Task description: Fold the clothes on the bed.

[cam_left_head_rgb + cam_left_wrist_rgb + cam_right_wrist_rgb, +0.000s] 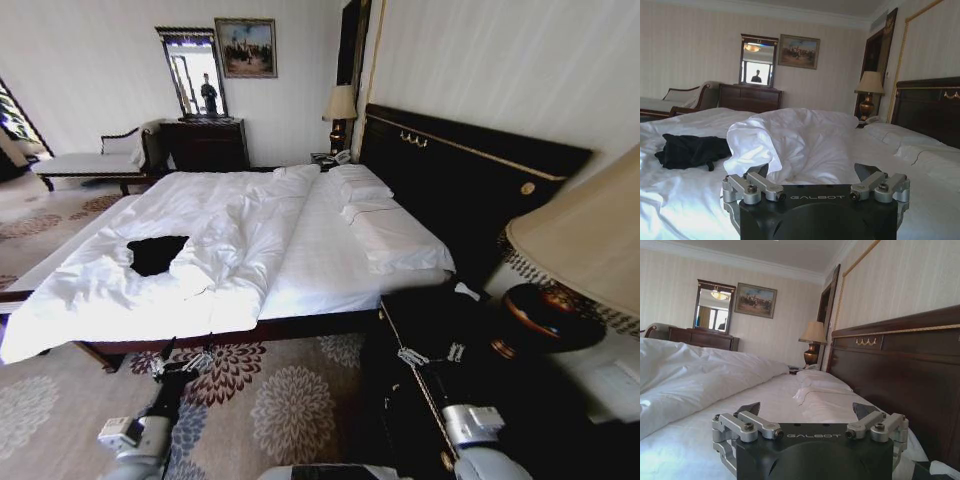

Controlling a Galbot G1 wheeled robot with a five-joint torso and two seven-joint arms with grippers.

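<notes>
The clothes [157, 253] are a crumpled black bundle on the near left part of the bed [320, 240], beside a bunched fold of the white duvet [235, 240]. My left gripper [185, 360] hovers high over the carpet, short of the bed's near edge, and is open. The left wrist view has this gripper [812, 172] empty, with the clothes [690, 150] farther off on the duvet [805, 145]. My right gripper [433, 354] is open over the dark nightstand. In the right wrist view it [806, 410] faces along the bed [765, 400] beside the headboard [900, 370].
A dark nightstand [440, 310] with a large lamp [580, 250] stands close on my right. The tall dark headboard [460, 180] runs along the right wall. Beyond the bed are a dresser [205, 145] and a chaise [90, 160]. Patterned carpet [290, 400] lies before the bed.
</notes>
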